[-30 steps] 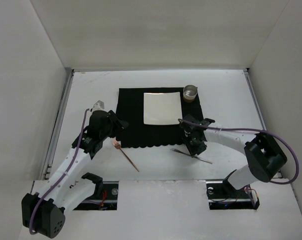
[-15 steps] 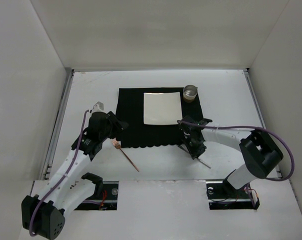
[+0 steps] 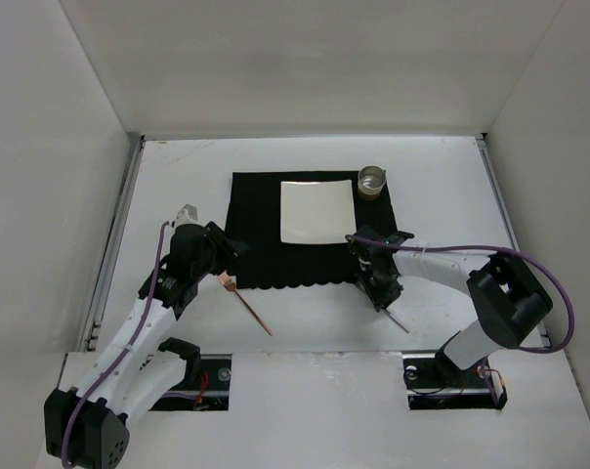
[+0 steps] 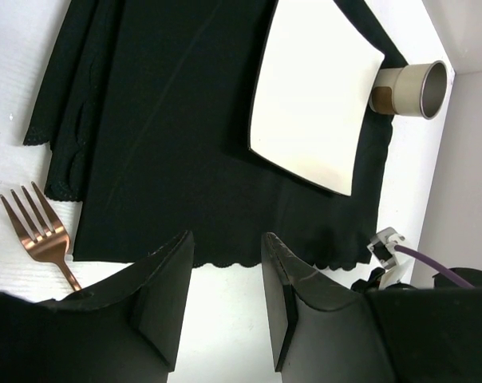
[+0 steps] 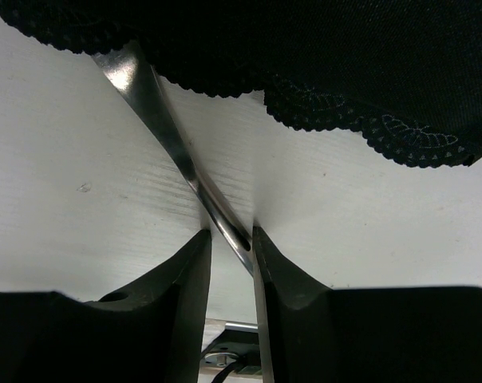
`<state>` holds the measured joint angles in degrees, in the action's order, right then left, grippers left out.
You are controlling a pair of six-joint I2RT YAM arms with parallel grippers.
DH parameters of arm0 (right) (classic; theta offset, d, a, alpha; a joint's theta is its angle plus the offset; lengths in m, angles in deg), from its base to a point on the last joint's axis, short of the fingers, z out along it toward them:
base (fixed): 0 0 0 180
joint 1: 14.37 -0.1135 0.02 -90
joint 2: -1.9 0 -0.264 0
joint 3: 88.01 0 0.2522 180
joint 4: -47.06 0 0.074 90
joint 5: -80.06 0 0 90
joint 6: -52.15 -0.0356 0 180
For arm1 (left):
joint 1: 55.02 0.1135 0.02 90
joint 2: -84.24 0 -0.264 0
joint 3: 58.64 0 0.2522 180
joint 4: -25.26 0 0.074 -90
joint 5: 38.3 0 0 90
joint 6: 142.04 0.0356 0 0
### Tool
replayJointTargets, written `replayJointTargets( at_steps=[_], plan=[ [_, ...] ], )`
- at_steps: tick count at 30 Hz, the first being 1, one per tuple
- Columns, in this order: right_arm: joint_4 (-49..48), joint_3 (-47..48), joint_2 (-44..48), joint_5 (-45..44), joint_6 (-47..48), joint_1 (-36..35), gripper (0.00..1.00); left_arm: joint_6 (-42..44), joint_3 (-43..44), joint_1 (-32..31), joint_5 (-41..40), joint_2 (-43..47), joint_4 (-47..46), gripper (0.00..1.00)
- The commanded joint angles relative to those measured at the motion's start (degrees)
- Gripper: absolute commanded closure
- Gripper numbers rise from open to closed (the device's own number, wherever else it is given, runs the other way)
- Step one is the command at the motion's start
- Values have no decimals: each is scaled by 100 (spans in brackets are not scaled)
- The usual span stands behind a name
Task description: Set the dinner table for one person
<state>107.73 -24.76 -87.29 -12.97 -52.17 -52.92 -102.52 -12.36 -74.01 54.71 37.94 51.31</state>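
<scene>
- At the near right edge of the black mat (image 3: 256,230), my right gripper (image 5: 231,236) is pinched narrow on a silver utensil (image 5: 153,112). Knife or spoon, I can't tell; its far end runs up to the scalloped hem.
- Step in hand, as I read it: get that utensil onto the mat, right of the plate (image 3: 316,210).
- Doing it well: lift first so the tip clears the hem and doesn't drag the cloth.
- Then turn the shaft parallel to the plate's right side, lower it flat, and release only once it rests.
- The grip is partway along the shaft and the handle sticks out toward me, so I expect some swing. Slow wrist moves.
- The cup (image 3: 371,181) sits at the mat's far right corner, just beside the plate. Stay near of it.
- My left gripper (image 4: 225,243) is parted a moderate way with nothing between the fingers, hovering over the mat's near left edge.
- The copper fork (image 4: 35,227) lies just off that edge, apart from the gripper.
- The bench (image 3: 442,186) is directly under both grippers. The right fingertips are very near its surface, but I can't tell whether they touch it.
</scene>
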Motion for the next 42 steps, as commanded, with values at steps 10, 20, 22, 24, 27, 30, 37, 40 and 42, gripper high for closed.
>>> replayJointTargets(
  at_steps=[10, 20, 22, 24, 27, 30, 37, 40, 42],
  plan=[
    [37, 131, -55, -154, 53, 18, 67, -234, -8, 31, 359, 192, 177, 63],
    [125, 218, 95, -462, -53, -78, 69, -217, -43, 48, 341, 209, 177, 63],
    [142, 201, 103, -427, -79, -78, 61, -208, -61, 57, 350, 209, 177, 63],
    [134, 140, 103, -269, -114, -78, 62, -199, -87, 75, 367, 209, 142, 63],
    [90, 130, 68, -50, -123, -78, 70, -208, -96, 75, 376, 192, 115, 63],
    [11, 139, -11, 100, -123, -78, 80, -199, -87, 84, 376, 192, 106, 63],
    [81, 254, 24, 66, -202, -78, 94, -199, -87, 84, 376, 306, 185, 63],
    [291, 254, 357, 30, -272, -78, 95, -217, -113, 66, 376, 333, 221, 63],
    [467, 262, 524, 65, -307, -105, 95, -234, -140, 40, 359, 333, 221, 63]
  ],
)
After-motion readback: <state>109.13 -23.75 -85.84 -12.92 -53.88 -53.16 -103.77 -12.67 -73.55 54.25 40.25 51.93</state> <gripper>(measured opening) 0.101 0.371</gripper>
